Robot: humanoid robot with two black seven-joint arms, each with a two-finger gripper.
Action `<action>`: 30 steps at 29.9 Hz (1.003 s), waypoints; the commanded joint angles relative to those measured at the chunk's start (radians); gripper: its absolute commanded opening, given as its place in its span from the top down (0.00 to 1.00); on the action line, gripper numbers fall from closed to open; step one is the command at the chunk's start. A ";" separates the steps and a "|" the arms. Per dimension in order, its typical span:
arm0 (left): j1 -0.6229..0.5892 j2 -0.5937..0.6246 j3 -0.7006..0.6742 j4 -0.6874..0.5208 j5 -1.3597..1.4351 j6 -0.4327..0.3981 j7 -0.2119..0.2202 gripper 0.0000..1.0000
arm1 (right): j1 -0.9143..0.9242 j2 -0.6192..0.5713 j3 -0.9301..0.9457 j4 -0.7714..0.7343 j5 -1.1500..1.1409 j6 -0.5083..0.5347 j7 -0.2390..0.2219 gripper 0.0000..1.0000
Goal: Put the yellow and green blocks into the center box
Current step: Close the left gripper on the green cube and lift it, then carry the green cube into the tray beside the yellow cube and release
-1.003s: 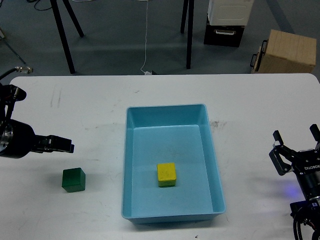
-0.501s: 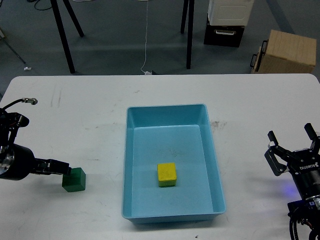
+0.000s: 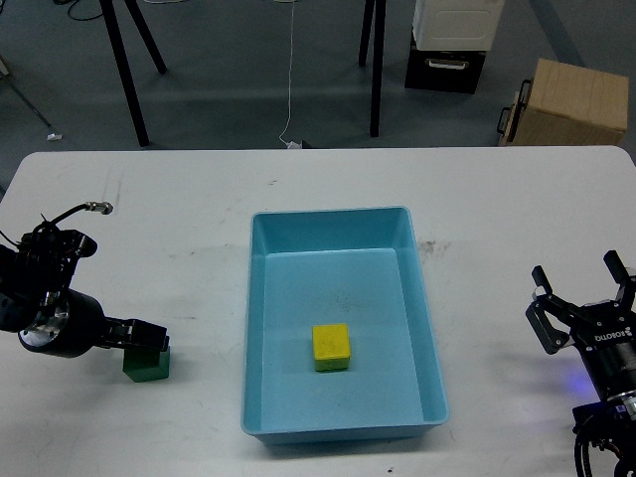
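Note:
A yellow block (image 3: 331,347) lies inside the light blue box (image 3: 260,328) at the table's middle, toward its near end. A green block (image 3: 147,366) sits on the white table left of the box. My left gripper (image 3: 145,335) is right over the green block's top edge, with its dark fingers covering part of the block; I cannot tell whether they are open or shut. My right gripper (image 3: 581,298) is open and empty at the right edge of the table, well away from the box.
The white table (image 3: 199,219) goes on past the box's front. Beyond its far edge are black stand legs (image 3: 129,70), a dark case (image 3: 445,66) and a wooden box (image 3: 566,102) on the floor.
My left gripper has moved right and down, from above-left of the green block to right over it. The right gripper has shifted slightly. The blocks have not moved.

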 commanded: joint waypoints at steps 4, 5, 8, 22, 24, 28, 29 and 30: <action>0.014 -0.002 -0.009 0.000 0.001 0.000 0.006 0.00 | 0.002 0.002 0.001 -0.001 -0.022 0.000 0.000 0.02; 0.016 -0.002 -0.009 0.000 0.001 0.000 0.009 0.00 | -0.002 0.000 0.001 -0.001 -0.022 0.000 0.000 0.02; 0.016 -0.002 -0.009 0.000 0.003 0.000 0.019 0.02 | -0.002 0.000 0.001 -0.001 -0.022 0.000 0.000 0.02; 0.007 0.015 -0.051 -0.029 0.004 0.000 0.082 1.00 | -0.002 0.000 0.001 -0.001 -0.022 0.000 0.002 0.02; 0.002 0.035 -0.071 -0.032 0.006 0.000 0.082 1.00 | -0.002 0.000 0.001 -0.001 -0.022 0.000 0.002 0.02; -0.068 0.055 -0.120 -0.049 -0.008 0.000 0.074 1.00 | -0.002 0.000 0.001 -0.001 -0.022 0.000 0.002 0.02; -0.115 0.054 -0.126 -0.053 -0.021 0.000 0.068 1.00 | -0.002 0.002 0.001 -0.001 -0.022 0.000 0.002 0.02; -0.163 0.048 -0.128 -0.052 -0.049 0.000 0.065 1.00 | -0.002 0.002 0.001 -0.001 -0.022 0.000 0.002 0.02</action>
